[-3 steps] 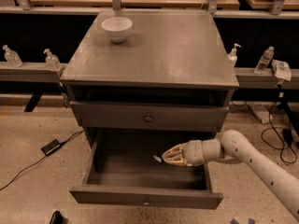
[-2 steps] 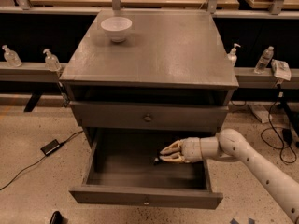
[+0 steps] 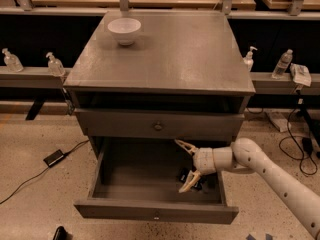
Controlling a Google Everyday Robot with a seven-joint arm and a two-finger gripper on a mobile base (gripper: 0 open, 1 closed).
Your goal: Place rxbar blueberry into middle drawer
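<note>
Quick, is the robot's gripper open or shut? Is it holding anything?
Gripper: open, holding nothing, inside the pulled-out drawer, right by the bar.

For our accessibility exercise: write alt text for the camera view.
The robot's open pincer reaches into the pulled-out middle drawer, by the rxbar blueberry lying on its floor. A white bowl sits on the cabinet top.

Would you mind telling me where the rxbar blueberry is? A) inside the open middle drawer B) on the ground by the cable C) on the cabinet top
A: the rxbar blueberry lies inside the middle drawer, beside the open gripper.
</note>
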